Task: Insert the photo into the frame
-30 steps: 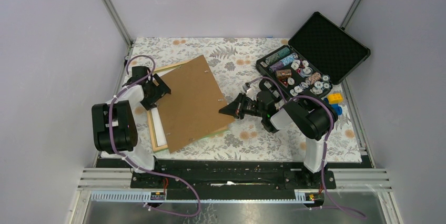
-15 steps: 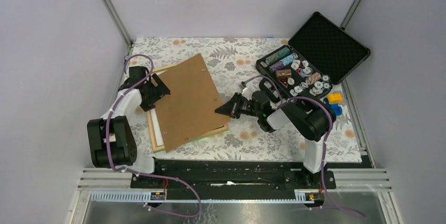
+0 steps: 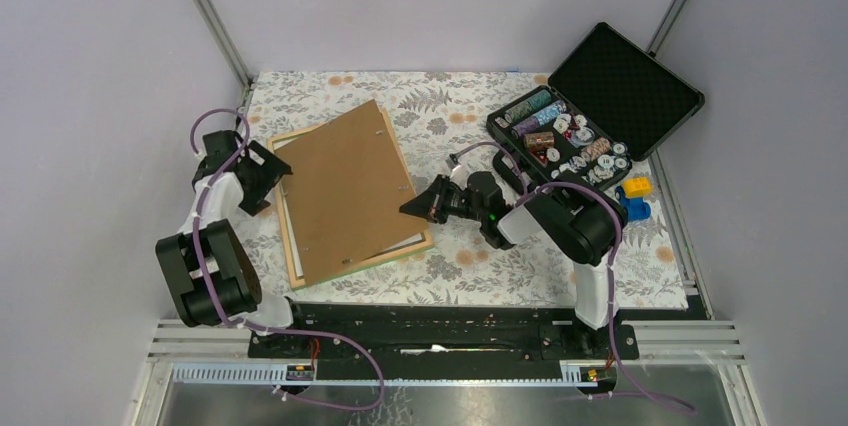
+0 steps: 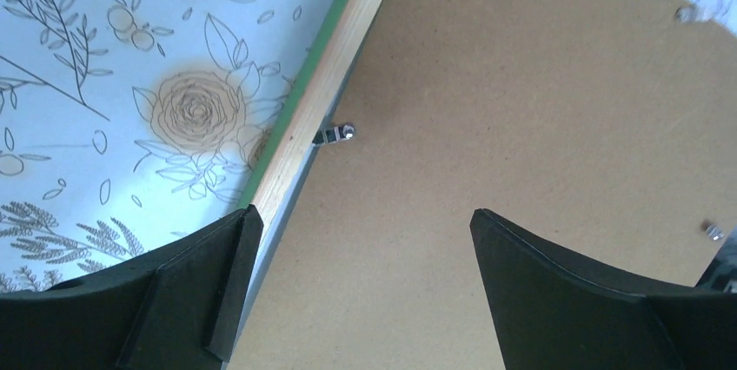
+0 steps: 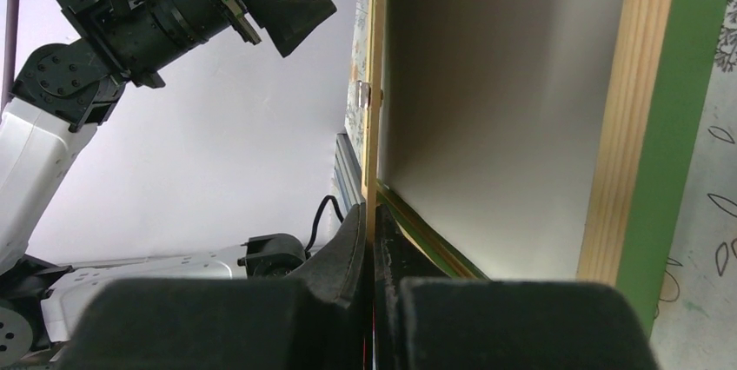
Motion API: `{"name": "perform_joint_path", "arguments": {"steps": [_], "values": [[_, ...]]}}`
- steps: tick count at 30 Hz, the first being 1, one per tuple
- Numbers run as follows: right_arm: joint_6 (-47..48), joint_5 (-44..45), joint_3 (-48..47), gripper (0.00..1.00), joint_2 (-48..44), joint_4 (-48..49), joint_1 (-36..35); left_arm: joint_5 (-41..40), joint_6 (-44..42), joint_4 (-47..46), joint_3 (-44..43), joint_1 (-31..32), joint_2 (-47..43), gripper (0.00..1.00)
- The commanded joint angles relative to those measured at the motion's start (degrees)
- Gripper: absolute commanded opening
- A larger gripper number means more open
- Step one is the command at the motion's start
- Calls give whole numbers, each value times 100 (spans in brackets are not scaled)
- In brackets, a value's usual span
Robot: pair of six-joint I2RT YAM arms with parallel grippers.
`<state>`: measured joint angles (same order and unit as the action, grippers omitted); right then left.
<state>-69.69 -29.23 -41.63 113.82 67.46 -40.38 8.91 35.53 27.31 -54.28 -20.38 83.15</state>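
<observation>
Left: backing panel [image 3: 345, 186] atop frame [image 3: 292, 271]; right rear: chip case [image 3: 625, 86], bricks [image 3: 635, 196] beside.

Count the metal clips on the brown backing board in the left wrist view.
3. One clip beside the wooden rail of the frame, one near the upper right edge of the backing board, one near the picture's right edge. More may lie outside this view.

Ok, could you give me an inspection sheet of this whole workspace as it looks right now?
Surface: floral tablecloth, flat.
Job's things: frame face down; brown backing panel skewed on it; photo apparently inside, white back up.
Clutter: open black chip case; blue and yellow blocks.
End effectors: left end effector open over frame's edge; right end effector shut on backing panel's edge.
Cables: purple cables along both arms.
Surroundings: grey walls, metal rails.
</observation>
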Motion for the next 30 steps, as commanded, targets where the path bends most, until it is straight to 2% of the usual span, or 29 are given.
{"name": "perform_joint_path", "arguments": {"steps": [1,3,10,16,21,24,26,28,30], "values": [[359,351,-311,0,75,411,-109,-176,341,-618,93,-165,42,99],[379,352,-363,0,123,402,-113,-284,334,-700,146,-225,221,99],[389,542,-480,0,362,622,-234,74,475,-1006,600,-366,524,99],[712,885,-778,0,291,-177,-584,531,558,-1209,827,-379,682,99],[763,952,-782,2,266,-363,-734,846,506,-1374,980,-379,619,99],[849,844,-861,10,146,-813,-734,891,412,-1375,1008,-379,608,99],[1016,807,-944,19,-7,-1292,-731,1001,359,-1381,972,-379,601,99],[1450,862,-1175,30,-242,-2381,-727,997,282,-1353,916,-381,554,99],[2040,1090,-1561,45,-465,-3707,-727,934,222,-1315,875,-379,416,99]]}}
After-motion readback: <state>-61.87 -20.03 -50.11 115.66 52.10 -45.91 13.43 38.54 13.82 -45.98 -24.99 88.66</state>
